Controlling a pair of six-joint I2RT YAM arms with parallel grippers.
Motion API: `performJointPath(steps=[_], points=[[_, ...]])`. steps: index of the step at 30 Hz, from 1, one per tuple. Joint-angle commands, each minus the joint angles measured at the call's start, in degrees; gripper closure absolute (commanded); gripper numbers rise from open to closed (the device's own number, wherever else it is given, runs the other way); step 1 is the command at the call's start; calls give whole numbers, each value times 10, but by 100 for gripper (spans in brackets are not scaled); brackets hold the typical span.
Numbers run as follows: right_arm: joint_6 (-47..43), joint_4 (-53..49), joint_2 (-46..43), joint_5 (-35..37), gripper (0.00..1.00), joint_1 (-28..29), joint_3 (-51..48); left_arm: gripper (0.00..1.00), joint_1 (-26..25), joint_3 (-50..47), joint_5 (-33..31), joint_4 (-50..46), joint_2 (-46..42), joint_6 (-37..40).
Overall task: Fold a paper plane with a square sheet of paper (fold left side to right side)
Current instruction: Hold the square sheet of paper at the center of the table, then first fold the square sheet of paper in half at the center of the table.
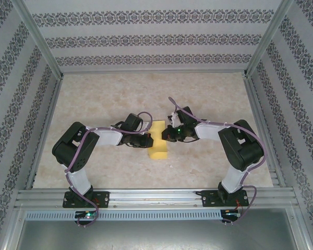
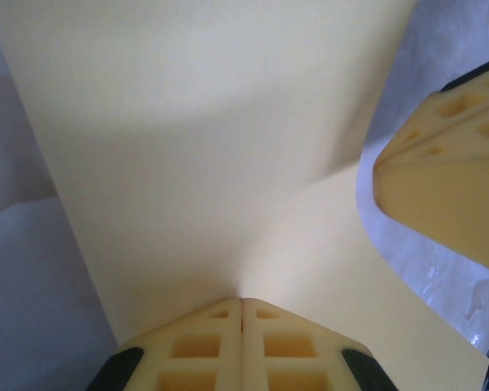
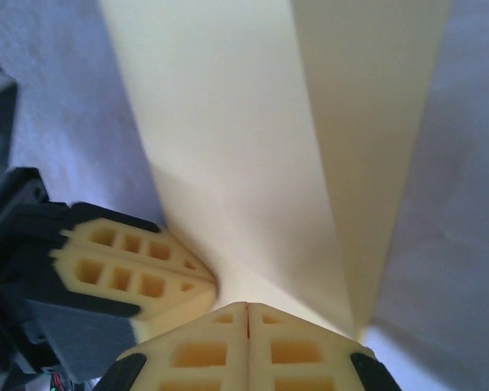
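So the square sheet of paper is sitting about mid-worktop, and from above it looks like a narrow yellow strip. The left arm's fingers are on the sheet's left edge, pressed tight together, and the paper runs right into their tips, so it looks pinched. The right arm's fingers are the same deal on the sheet's right edge, closed on the paper. A folded flap runs up the sheet from them. The two sets of fingertips are close together over the sheet.
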Motion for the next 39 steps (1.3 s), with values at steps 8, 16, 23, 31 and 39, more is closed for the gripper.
performJointPath(steps=[8,16,23,31,39], points=[[36,55,57,-11,100,33,54,98,-8,0,-28,-24,28,2],[36,55,93,13,100,36,62,98,-9,1,-27,-29,27,1],[33,38,115,44,100,35,61,98,-12,-5,-25,-42,21,4],[43,20,129,73,100,23,49,97,-19,-48,-15,-50,-6,-5],[40,20,129,73,100,13,40,97,-40,-109,-14,-40,-43,-34]])
